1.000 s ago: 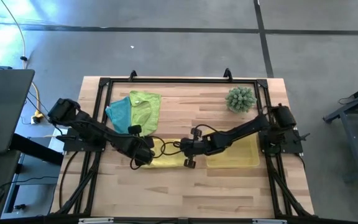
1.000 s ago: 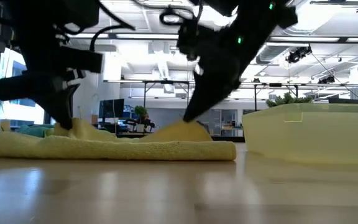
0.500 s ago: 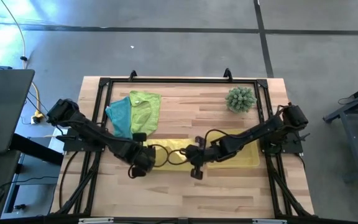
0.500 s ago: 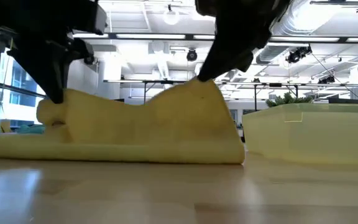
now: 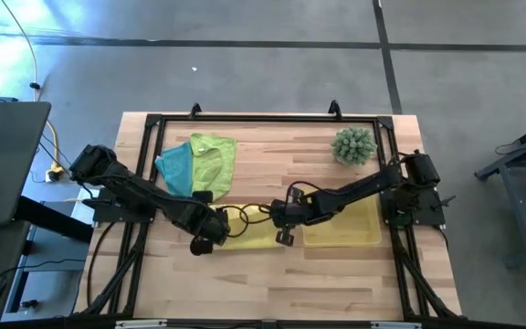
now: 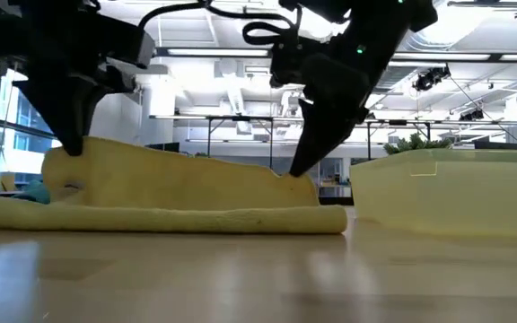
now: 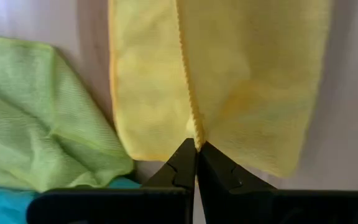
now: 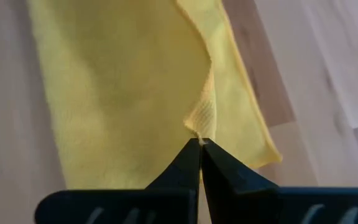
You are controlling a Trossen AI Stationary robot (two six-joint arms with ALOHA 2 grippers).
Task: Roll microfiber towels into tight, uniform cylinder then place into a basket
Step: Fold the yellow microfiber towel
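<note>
The yellow towel [image 5: 247,239] lies on the table between my two grippers. Its lower layer [image 6: 160,218] rests flat on the wood and its upper layer [image 6: 178,179] is raised. My left gripper [image 5: 208,241] is shut on the towel's left end. My right gripper [image 5: 284,234] is shut on its right end. The lime green towel [image 5: 214,157] and the teal towel [image 5: 175,169] lie crumpled at the far left, touching each other. The yellow basket [image 5: 347,225] stands just to the right of my right gripper. My left gripper pinches the hemmed edge [image 7: 194,127] of the yellow towel's upper layer between its two fingertips, coming steeply from above. That end is held up off the table [image 6: 72,161], and the cloth below it sags slack. My right gripper pinches a small peak at the upper layer's edge [image 8: 201,121] between its fingertips, slanting down from the table's right. This end [image 6: 296,179] is held lower than the left one, just above the lower layer.
A spiky green ball plant [image 5: 354,145] stands at the far right. The black frame rail [image 5: 263,117] runs along the table's far side. Bare wood [image 5: 272,283] stretches along the near edge. Cables [image 5: 245,217] hang between the two arms.
Both grippers, shut throughout, lifted the yellow towel's upper layer and drew it toward the near edge while the lower layer stayed on the table. The right gripper then went back toward the far edge and down, lowering the right end. The left end stays raised.
</note>
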